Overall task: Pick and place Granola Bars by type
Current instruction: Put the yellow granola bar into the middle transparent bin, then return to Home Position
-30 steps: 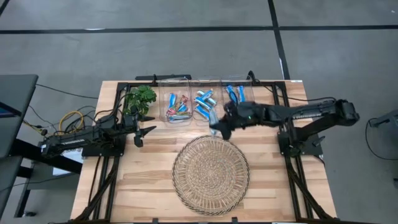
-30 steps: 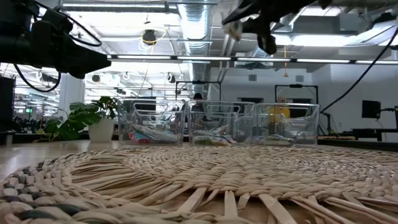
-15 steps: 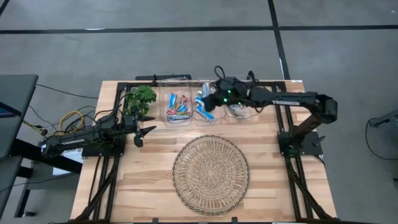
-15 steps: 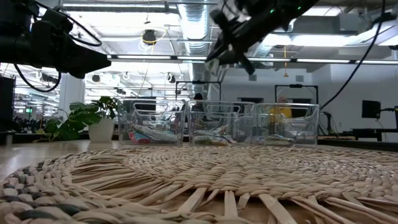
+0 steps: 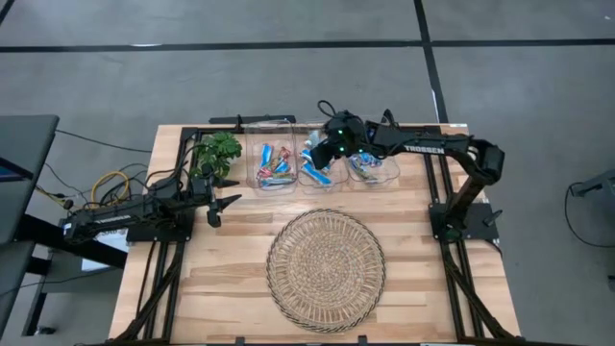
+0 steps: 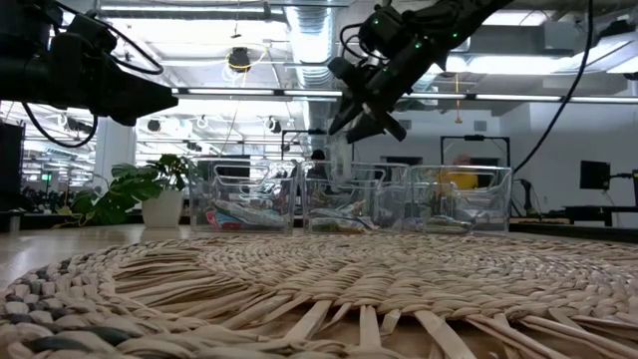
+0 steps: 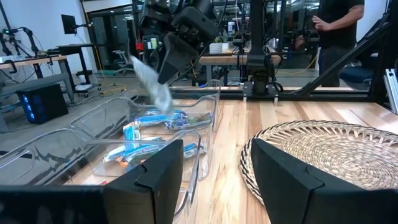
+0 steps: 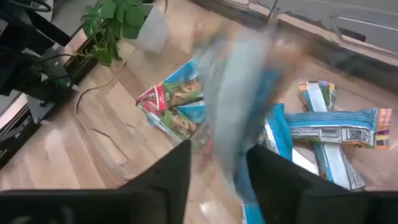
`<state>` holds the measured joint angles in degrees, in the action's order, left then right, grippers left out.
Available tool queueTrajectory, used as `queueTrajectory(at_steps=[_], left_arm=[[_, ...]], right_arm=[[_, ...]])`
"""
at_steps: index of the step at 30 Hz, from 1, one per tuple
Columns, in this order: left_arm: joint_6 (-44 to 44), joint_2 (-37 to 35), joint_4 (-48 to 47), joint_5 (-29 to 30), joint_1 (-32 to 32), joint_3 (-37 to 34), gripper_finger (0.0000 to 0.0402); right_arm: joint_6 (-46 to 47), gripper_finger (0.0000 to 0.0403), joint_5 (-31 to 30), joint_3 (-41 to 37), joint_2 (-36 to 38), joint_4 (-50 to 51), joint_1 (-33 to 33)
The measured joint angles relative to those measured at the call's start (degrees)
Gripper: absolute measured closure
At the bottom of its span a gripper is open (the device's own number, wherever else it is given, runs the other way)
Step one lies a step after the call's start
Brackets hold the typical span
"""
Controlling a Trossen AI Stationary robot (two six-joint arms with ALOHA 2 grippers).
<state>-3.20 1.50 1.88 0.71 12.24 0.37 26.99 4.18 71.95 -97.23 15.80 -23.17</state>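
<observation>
My right gripper (image 5: 325, 154) (image 6: 357, 125) hovers open above the middle clear bin (image 5: 317, 165). A pale blue-silver granola bar (image 7: 152, 84) (image 8: 239, 106) shows blurred and tilted between and just below its parted fingers, above the bin. Multicoloured bars (image 5: 274, 161) (image 8: 171, 109) lie in the left bin. Blue bars (image 8: 329, 124) lie in the middle bin, and more lie in the right bin (image 5: 370, 165). My left gripper (image 5: 226, 204) waits open near the table's left side, close to the left bin. My right gripper stands over the pale bar (image 8: 239, 106) from above, slanting down. The bar is blurred between the parted fingers (image 8: 165, 180), and I cannot tell whether either finger touches it. It is clear of the bin's contents.
A round wicker mat (image 5: 327, 258) (image 6: 319, 299) covers the table's middle and near part. A potted plant (image 5: 216, 154) stands left of the bins. Three clear bins line the far edge. A person (image 7: 339, 25) stands in the room beyond the table.
My right gripper carried the pale bar from above the mat's far rim toward the far edge and leftward. It has come down over the middle bin. The bar now shows blurred below the fingers.
</observation>
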Motion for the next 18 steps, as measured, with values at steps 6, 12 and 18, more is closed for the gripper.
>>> queueTrajectory(at_steps=[6, 12, 18], left_arm=[[0.0, 0.0, 0.0, 0.0, 0.0, 0.0, 0.0218], [0.0, 0.0, 0.0, 0.0, 0.0, 0.0, 0.0218], [0.0, 0.0, 0.0, 0.0, 0.0, 0.0, 0.0218]], right_arm=[[0.0, 0.0175, 0.5, 0.2, -0.3, 0.5, -0.8], [0.0, 0.0132, 0.5, 0.2, 1.4, 0.3, -0.7], [-0.1, 0.0132, 0.2, 0.1, 6.8, -0.2, 1.1]])
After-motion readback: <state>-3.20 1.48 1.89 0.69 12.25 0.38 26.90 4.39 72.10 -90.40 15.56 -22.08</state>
